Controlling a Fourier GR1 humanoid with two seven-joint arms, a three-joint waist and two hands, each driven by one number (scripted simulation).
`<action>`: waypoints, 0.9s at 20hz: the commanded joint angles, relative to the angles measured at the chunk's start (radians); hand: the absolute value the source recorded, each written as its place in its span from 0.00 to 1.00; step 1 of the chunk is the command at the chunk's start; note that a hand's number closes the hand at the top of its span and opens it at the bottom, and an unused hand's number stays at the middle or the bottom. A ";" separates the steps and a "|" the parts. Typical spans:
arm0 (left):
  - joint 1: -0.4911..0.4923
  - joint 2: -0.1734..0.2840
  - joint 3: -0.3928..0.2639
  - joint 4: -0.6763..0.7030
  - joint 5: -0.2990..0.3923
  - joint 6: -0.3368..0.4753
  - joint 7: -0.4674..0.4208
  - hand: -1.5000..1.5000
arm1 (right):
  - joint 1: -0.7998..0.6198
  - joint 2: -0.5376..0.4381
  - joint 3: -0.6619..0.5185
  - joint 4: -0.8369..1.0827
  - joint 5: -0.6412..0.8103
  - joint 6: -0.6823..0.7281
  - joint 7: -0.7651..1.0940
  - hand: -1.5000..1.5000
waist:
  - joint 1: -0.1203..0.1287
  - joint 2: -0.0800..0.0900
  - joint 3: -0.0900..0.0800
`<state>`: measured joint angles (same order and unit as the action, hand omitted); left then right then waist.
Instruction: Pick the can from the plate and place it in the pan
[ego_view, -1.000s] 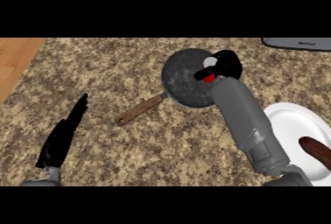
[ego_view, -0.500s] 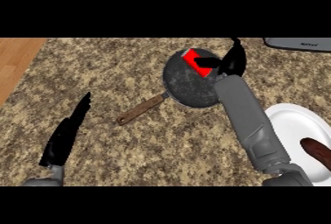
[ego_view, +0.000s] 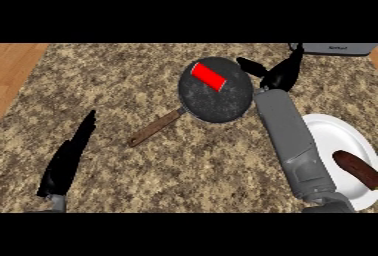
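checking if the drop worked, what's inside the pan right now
The red can lies on its side inside the pan, toward its far rim. Nothing else shows in it; whatever is beneath the can is hidden.

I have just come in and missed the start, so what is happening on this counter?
The red can lies on its side in the dark pan, with nothing holding it. The right hand is open just beside the pan's right rim. The white plate at the right holds only a brown item. The left hand rests closed at lower left.
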<state>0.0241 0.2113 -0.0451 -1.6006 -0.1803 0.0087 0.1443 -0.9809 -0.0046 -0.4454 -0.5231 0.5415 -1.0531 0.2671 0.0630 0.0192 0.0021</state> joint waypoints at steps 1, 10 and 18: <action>0.016 0.004 0.029 -0.018 0.010 0.009 0.023 0.50 | 0.061 -0.004 -0.040 -0.063 -0.056 -0.083 -0.080 0.00 | -0.040 -0.012 -0.001; 0.071 -0.001 0.043 -0.030 -0.008 0.018 0.000 0.50 | 0.497 0.005 0.178 -0.489 -0.103 0.033 -0.118 0.00 | -0.085 -0.030 -0.003; 0.117 -0.016 0.045 -0.004 -0.004 0.005 -0.045 0.50 | 0.923 -0.005 0.318 -0.996 -0.055 0.147 0.033 0.00 | -0.084 -0.028 -0.004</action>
<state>0.0893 0.2134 0.0156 -1.5979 -0.1758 0.0131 0.1321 -0.2393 -0.0156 -0.1837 -1.2976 0.4600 -0.9585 0.2398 -0.0244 -0.0096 -0.0012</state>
